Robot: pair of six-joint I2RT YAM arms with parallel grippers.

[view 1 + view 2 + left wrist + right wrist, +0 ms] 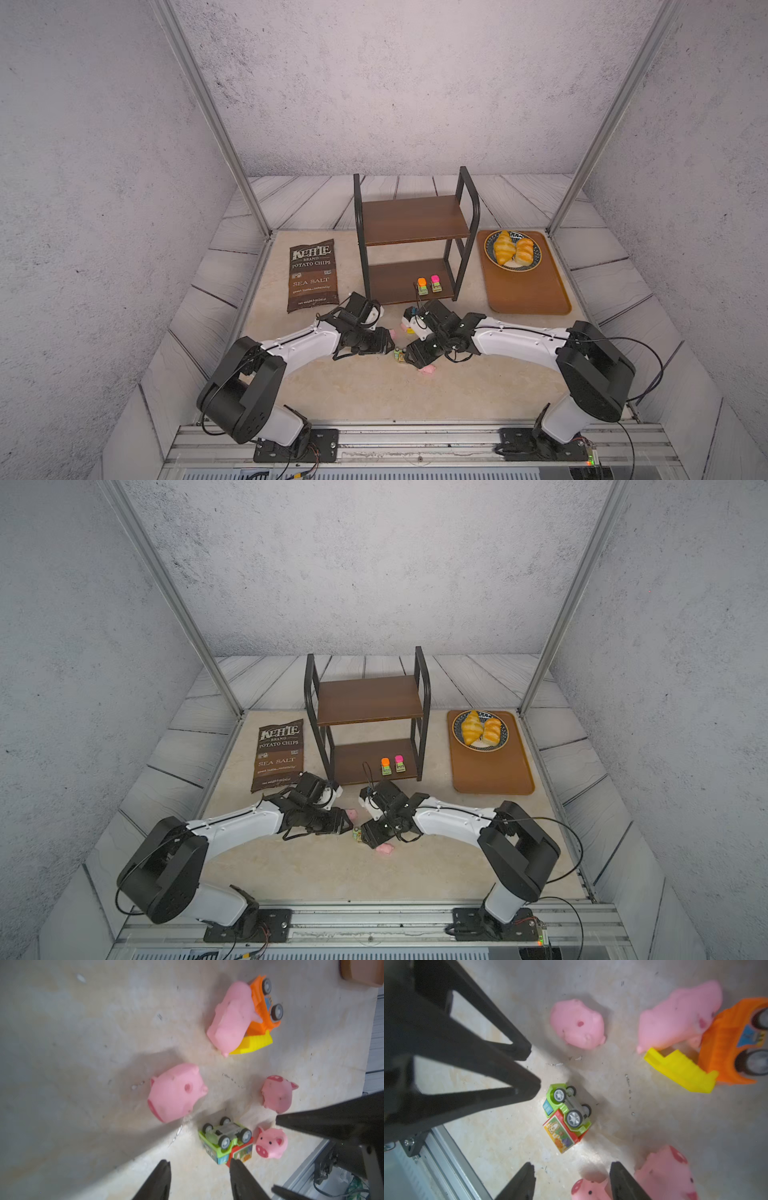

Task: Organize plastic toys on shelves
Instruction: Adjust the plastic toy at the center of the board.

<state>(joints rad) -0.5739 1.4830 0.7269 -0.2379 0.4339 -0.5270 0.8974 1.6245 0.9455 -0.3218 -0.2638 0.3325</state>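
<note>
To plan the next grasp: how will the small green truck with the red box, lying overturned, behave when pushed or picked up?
The green truck lies with its wheels off the table, so a push would probably slide or tip it, not roll it. It looks like glossy hard plastic: likely stiff, light, and perhaps slippery.

Left arm point(299, 345), right arm point(519, 340): white shells, black joints, black cables, pointed black jaws.

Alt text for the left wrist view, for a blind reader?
Four pink pigs, a green truck and an orange truck, both tipped over, lie scattered on the beige tabletop beneath the open, empty left hand.
</note>
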